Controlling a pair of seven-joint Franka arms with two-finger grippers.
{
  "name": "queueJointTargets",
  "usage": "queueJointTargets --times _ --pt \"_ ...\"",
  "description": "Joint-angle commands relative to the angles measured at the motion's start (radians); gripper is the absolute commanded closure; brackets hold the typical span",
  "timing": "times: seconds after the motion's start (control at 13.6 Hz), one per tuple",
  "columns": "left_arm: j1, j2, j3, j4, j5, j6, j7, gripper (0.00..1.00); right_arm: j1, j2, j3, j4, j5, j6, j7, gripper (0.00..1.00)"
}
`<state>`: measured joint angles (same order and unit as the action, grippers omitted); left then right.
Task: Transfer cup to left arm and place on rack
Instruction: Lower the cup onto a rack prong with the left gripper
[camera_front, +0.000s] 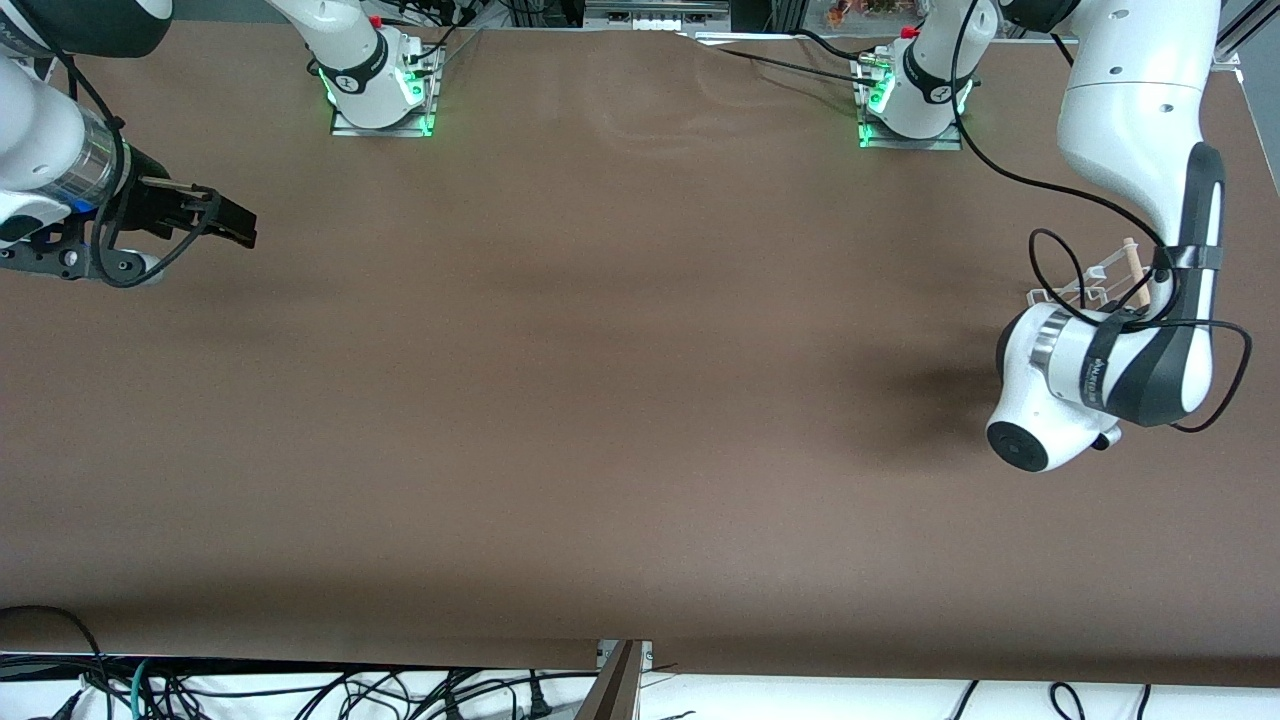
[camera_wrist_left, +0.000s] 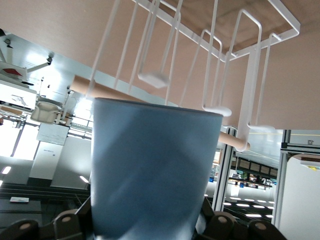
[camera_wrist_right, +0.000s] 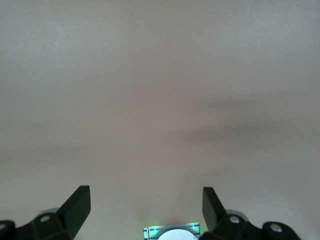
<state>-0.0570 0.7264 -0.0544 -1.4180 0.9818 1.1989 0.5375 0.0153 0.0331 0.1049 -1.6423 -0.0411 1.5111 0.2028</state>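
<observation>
Cup (camera_wrist_left: 150, 170): plain light-blue tapered tumbler

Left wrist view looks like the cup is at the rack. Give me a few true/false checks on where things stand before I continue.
1. The left gripper is shut on the cup. True.
2. The cup already hangs on the rack, free of the gripper. False: it is gripped, close to the rack's dowel rod.
3. The right gripper holds the cup. False: its fingers are open with nothing between them.
4. The right gripper is over the table at the right arm's end. True.
5. The rack stands at the left arm's end of the table. True.
</observation>
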Motion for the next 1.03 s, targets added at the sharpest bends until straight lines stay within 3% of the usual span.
queueJointTargets --times 0.0,0.37,0.51,0.95 --pt "-0.009 0.021 0.001 0.022 0.070 0.008 0.001 0.88 -0.001 0.002 0.006 0.010 -0.017 -0.008 -0.013 0.01" --pt "-0.018 0.019 0.002 -0.009 0.081 0.005 0.010 0.88 -0.001 0.002 0.009 0.010 -0.019 -0.008 -0.013 0.01" --pt "-0.009 0.019 0.004 -0.016 0.081 0.004 0.012 0.78 -0.001 0.001 0.009 0.012 -0.019 -0.008 -0.013 0.01" --pt "0.015 0.016 0.004 -0.044 0.078 0.007 0.012 0.78 -0.001 -0.001 0.009 0.012 -0.017 -0.011 -0.016 0.01"
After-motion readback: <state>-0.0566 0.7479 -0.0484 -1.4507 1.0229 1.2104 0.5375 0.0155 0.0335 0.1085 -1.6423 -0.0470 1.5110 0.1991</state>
